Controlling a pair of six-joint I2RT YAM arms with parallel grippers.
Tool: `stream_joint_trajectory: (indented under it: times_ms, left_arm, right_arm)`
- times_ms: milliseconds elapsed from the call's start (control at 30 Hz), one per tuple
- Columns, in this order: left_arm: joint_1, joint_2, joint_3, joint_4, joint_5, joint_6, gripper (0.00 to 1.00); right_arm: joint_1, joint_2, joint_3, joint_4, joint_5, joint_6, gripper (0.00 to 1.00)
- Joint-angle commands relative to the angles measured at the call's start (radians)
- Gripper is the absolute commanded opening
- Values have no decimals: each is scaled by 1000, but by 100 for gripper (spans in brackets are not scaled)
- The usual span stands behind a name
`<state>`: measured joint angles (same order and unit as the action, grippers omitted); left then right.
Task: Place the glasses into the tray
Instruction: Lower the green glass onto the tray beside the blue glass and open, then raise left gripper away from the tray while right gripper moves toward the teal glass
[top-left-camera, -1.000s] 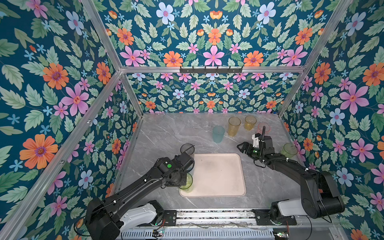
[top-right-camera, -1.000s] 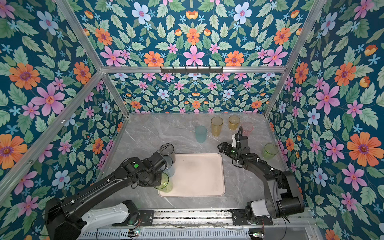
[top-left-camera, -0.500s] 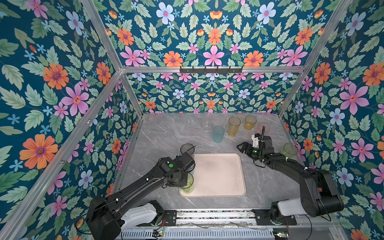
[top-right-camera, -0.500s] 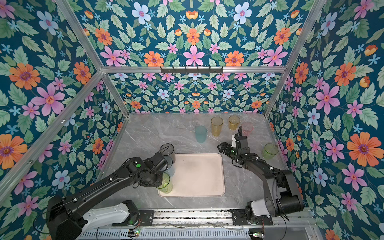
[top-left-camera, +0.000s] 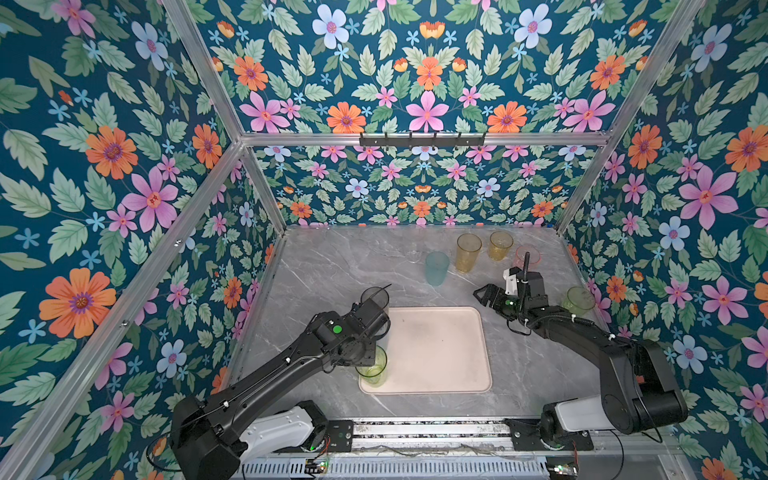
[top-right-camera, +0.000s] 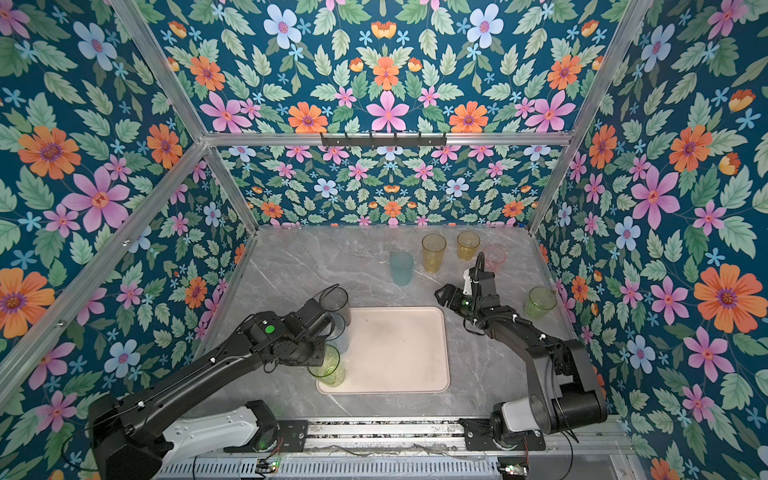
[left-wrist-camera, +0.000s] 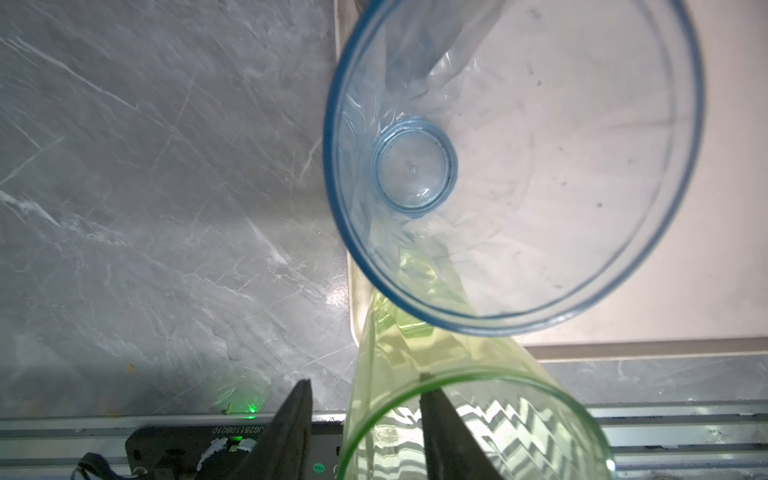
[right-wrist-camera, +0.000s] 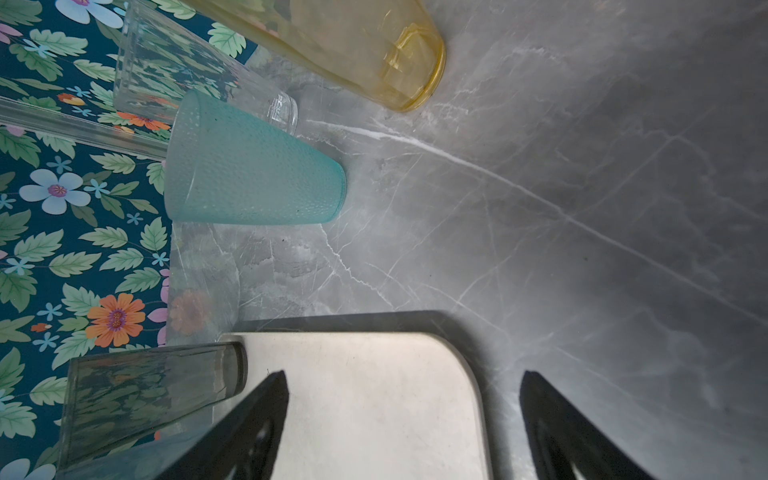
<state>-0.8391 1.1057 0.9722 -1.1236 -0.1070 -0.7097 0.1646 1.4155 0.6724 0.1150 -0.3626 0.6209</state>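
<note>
Left tool (left-wrist-camera: 363, 378): parted astride the green glass (left-wrist-camera: 415, 332) rim.
Risk: a finger snagging on exit tips it against the blue glass (left-wrist-camera: 415, 166).
Right tool (right-wrist-camera: 405, 374): wide, empty.

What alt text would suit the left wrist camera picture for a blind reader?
A pale blue glass, seen from above, stands on a pale pink tray near its edge, a green glass next to it at the tray's corner. Two black jaws straddle the green glass's rim, one inside, one outside.
</note>
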Motion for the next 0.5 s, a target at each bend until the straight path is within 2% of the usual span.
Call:
stream_joint_trajectory:
  times_ms: [0,467]
  left_arm:
    - [1,-9,21,-13,-37,37,49]
    - [59,16,191,8,-197,137,63]
  right_arm:
    - [1,-9,6,-7,-1,5,88]
    - [1,-23,1,-14,14,-4,88]
